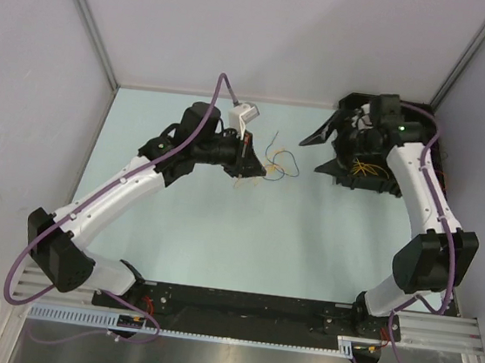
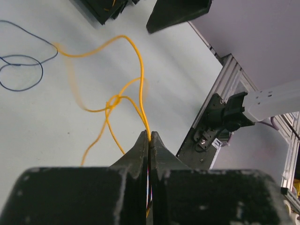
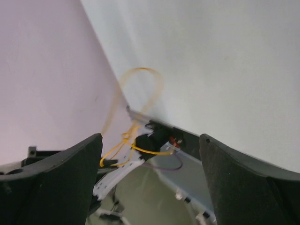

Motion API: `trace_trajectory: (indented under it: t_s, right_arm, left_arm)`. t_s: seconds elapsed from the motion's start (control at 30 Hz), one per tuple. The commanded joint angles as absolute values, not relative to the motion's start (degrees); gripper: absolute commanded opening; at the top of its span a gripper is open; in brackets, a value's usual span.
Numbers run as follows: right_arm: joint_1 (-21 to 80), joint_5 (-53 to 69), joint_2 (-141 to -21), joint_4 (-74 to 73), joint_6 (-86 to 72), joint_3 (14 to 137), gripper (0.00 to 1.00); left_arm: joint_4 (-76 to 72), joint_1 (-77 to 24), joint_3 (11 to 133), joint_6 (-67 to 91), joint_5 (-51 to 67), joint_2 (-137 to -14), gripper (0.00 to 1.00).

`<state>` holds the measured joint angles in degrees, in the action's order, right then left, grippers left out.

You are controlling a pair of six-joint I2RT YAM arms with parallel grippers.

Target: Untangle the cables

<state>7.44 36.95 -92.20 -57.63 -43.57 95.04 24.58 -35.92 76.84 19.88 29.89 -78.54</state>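
Left gripper (image 2: pixel 149 137): black tapered jaws fully closed, pinching thin glossy yellow cable (image 2: pixel 141 70), knotted, looping over pale matte table (image 2: pixel 37 140); thin dark blue cable (image 2: pixel 42 71) coiled beside it. Right gripper (image 3: pixel 150 178): jaws wide apart, gripping nothing; blurred yellow loop (image 3: pixel 127 137) between them.

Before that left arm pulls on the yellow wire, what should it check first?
1. Grip: left gripper shut on the yellow cable: ok.
2. Helper: right gripper open and holding nothing: ok.
3. Yellow cable free of knots: not ok; a knot sits just ahead of the grip.
4. Dark blue cable separate from the yellow one: cannot tell; the two meet at one end.
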Motion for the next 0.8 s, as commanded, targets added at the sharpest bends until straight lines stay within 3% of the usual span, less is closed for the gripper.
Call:
trace_trajectory:
  t_s: [0.0,0.3,0.47,0.6,0.77]
  right_arm:
    - [14.31,42.98,-87.28,-42.12,-59.84,90.00,0.93]
    - [23.02,37.27,-89.56,-43.59,-61.35,92.99,0.94]
    - [26.45,35.86,-90.79,-44.29,-61.70,92.55,0.90]
    - [28.82,34.63,-92.02,-45.70,-61.79,92.90,0.69]
    - [30.59,33.57,-92.63,-47.02,-62.31,93.16,0.55]
  left_arm:
    - [24.70,-36.30,75.24,18.72,29.62,-76.20,0.00]
    - [27.07,-38.75,76.81,16.79,26.28,-76.20,0.00]
    - [29.97,-42.01,79.27,13.81,17.59,-76.55,0.00]
    - [30.76,-43.94,80.24,13.27,12.58,-76.64,0.00]
    - [30.85,-44.30,79.98,12.83,7.83,-75.50,0.00]
